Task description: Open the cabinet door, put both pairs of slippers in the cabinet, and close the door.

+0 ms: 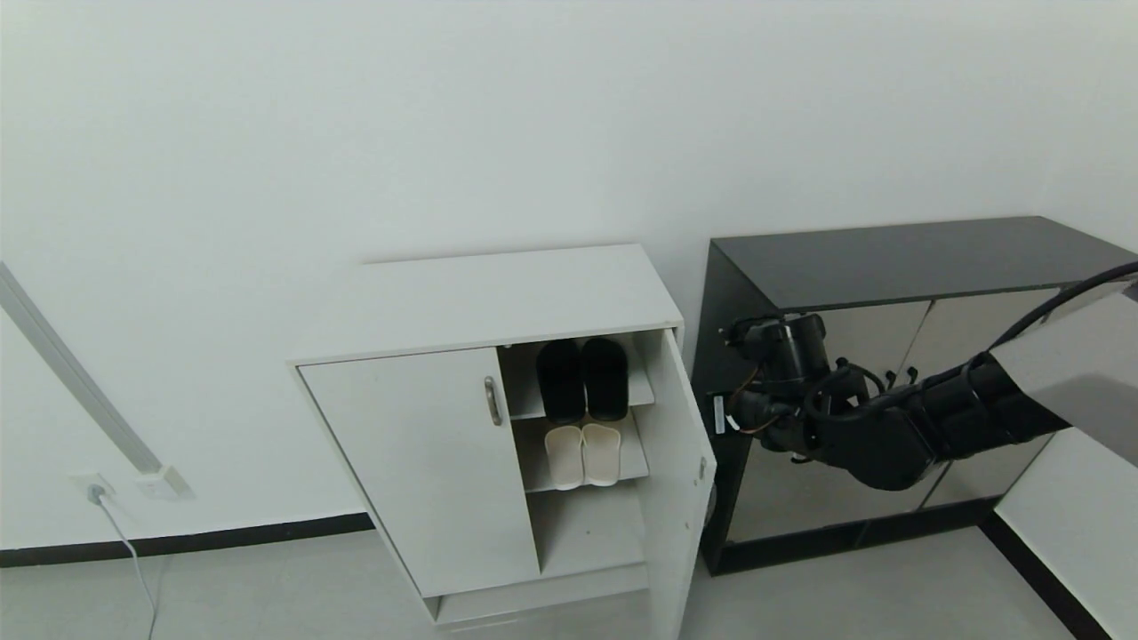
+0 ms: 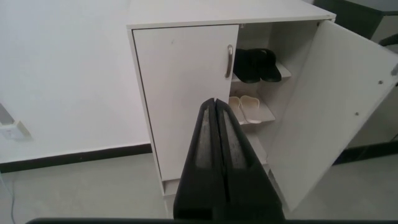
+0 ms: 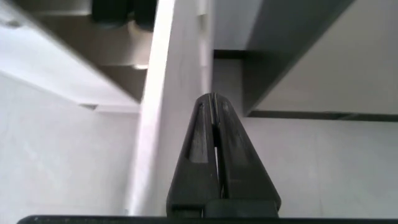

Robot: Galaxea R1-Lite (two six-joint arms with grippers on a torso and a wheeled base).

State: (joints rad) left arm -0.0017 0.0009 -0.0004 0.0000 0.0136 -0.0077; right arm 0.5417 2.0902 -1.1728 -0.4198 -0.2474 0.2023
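Note:
The white cabinet stands against the wall with its left door shut and its right door swung open. A black pair of slippers lies on the top shelf and a white pair on the shelf below. My right arm is just beyond the open door's outer face. In the right wrist view my right gripper is shut and empty, close by the door's edge. My left gripper is shut and empty, held back in front of the cabinet, facing the slippers.
A black cabinet with light-grey doors stands right of the white one, close behind the open door. A wall socket with a cable and a slanted conduit are at the left. Bare floor lies in front.

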